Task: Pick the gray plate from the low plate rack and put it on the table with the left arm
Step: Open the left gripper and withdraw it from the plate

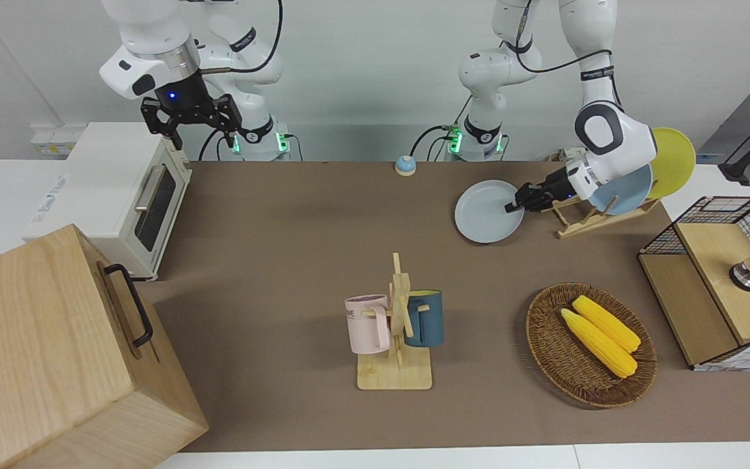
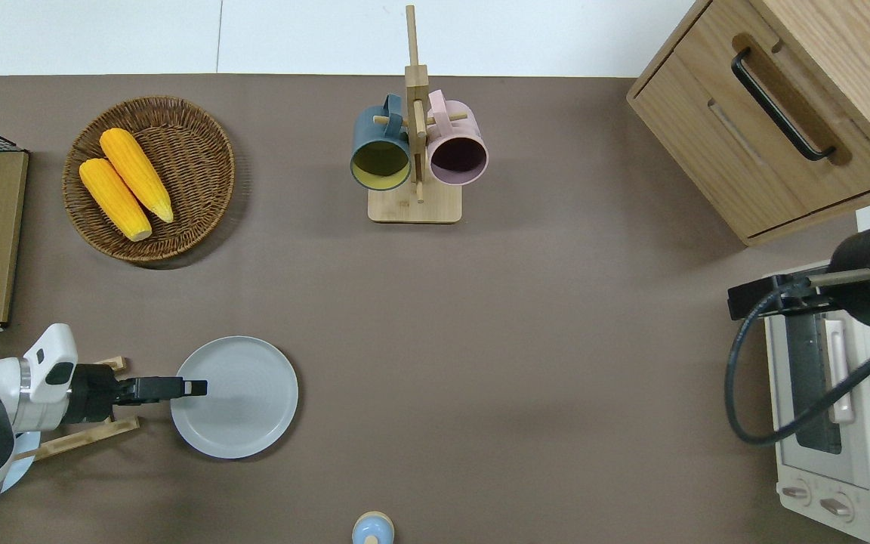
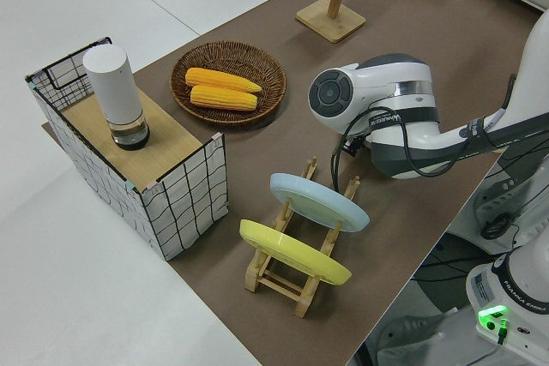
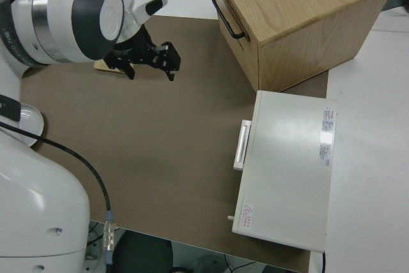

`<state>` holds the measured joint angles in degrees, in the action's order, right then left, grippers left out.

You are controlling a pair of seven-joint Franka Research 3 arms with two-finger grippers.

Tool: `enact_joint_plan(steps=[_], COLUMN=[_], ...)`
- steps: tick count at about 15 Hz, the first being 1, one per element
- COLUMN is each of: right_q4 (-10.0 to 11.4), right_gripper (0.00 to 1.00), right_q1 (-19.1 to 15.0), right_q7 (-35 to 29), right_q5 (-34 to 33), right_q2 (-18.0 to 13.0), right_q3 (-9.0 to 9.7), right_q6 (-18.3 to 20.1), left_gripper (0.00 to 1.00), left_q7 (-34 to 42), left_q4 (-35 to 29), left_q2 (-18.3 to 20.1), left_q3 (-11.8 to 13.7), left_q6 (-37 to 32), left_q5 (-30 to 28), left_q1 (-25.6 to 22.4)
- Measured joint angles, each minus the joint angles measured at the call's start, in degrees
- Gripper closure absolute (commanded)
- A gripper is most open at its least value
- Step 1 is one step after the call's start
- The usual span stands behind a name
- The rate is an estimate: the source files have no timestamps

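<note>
With your left gripper open at its rim, the gray plate (image 2: 242, 397) was flat over the table (image 2: 480, 340), just beside the low plate rack (image 1: 593, 218) (whether it touched the mat, you could not tell). Your right arm was parked.

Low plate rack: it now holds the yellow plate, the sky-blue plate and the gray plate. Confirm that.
Not quite. The low plate rack holds only the yellow plate and the sky-blue plate, as the left side view shows. The gray plate is out of it, beside the rack over the table, with the left gripper at its rim, as the overhead view shows.
</note>
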<state>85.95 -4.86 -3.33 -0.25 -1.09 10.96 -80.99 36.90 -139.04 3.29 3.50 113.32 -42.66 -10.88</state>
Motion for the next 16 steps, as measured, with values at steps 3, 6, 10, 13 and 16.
enact_joint_plan(steps=[3, 6, 10, 13, 16], right_q4=[0.0, 0.0, 0.0, 0.0, 0.0], right_gripper=[0.013, 0.013, 0.011, 0.013, 0.013], right_q1=[0.0, 0.0, 0.0, 0.0, 0.0], right_q7=[0.0, 0.0, 0.0, 0.0, 0.0], right_q5=[0.0, 0.0, 0.0, 0.0, 0.0], right_q2=[0.0, 0.0, 0.0, 0.0, 0.0], right_q3=[0.0, 0.0, 0.0, 0.0, 0.0], right_q6=[0.0, 0.0, 0.0, 0.0, 0.0], left_gripper=[0.0, 0.0, 0.0, 0.0, 0.0], left_q7=[-2.3, -8.0, -17.0, -18.8, -22.1], left_q4=[1.2, 3.9, 8.3, 13.7, 18.2], left_q2=[1.4, 3.5, 7.3, 8.9, 8.9], left_q3=[-0.2, -1.4, -6.1, -7.4, -9.1], left_q6=[0.0, -0.4, -2.1, -6.5, -9.1], left_q5=[2.4, 8.3, 17.6, 23.9, 30.3], left_q1=[0.0, 0.1, 0.2, 0.3, 0.4])
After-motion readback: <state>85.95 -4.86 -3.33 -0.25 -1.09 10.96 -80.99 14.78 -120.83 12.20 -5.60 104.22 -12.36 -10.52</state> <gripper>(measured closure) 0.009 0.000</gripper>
